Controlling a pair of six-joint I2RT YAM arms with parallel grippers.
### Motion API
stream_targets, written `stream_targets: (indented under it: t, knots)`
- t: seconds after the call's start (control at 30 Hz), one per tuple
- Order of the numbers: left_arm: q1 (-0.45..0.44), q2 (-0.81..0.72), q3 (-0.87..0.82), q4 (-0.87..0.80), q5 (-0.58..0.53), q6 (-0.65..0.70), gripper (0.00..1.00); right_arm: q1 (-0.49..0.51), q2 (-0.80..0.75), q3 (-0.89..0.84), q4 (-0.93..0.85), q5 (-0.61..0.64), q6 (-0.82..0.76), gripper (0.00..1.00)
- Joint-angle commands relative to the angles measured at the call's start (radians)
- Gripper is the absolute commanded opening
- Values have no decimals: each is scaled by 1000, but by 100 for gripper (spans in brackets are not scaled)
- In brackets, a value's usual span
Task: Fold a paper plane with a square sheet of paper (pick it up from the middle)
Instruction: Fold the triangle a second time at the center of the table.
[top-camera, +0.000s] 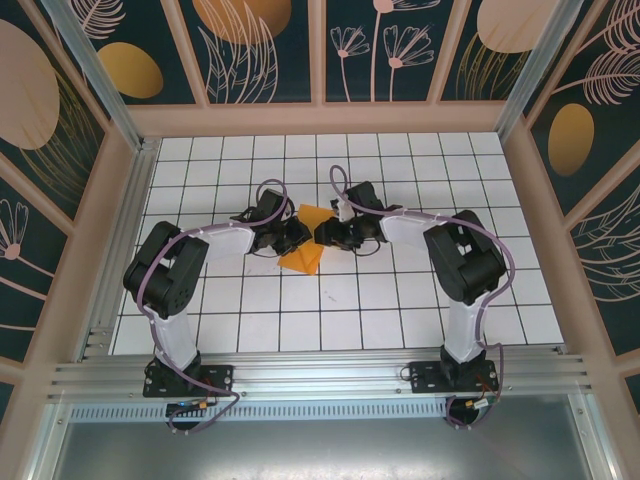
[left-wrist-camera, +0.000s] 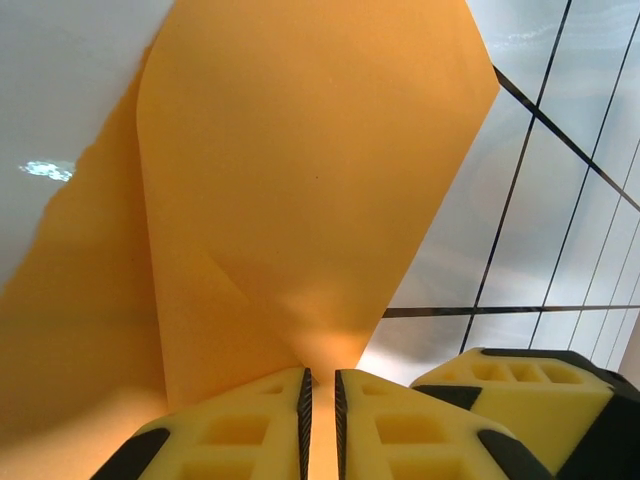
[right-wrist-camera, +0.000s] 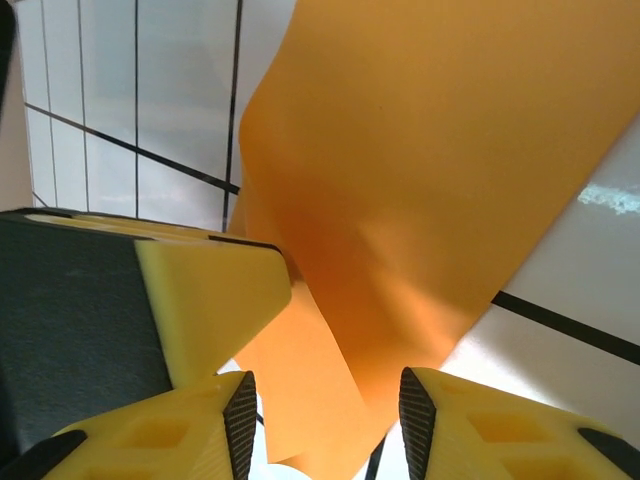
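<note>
Two grippers meet over the paper (top-camera: 304, 246) near the middle of the table (top-camera: 350, 300), one on each side of it. Paper: bright orange, partly folded, layers overlapping, one crease visible in the left wrist view. Left gripper (left-wrist-camera: 322, 400): yellow fingers (left-wrist-camera: 245, 430) pressed almost together, not yet pinching the paper. Right gripper (right-wrist-camera: 325, 400): jaws spread, the paper running through the gap between them without being clamped. The two grippers stand just beside each other.
</note>
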Motion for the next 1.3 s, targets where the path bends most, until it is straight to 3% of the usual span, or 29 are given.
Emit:
stream_targets:
  t: [0.0,0.37,0.6,1.1,1.27]
  knots:
    - [-7,11,-6,19,-8,-10,16,17,28,-11,-29,-22,-28,45]
    - [-6,6,-7,19,-9,-12,13,18,44,-20,9,-61,-10,24]
    - [-7,-16,3,14,-13,-2,17,13,52,-1,-12,29,-24,7]
    - [-7,-83,-91,-21,-55,80,34,11,95,81,-99,118,-129,3]
    - [-6,-86,-91,-78,-93,129,33,11,103,108,-115,128,-154,3]
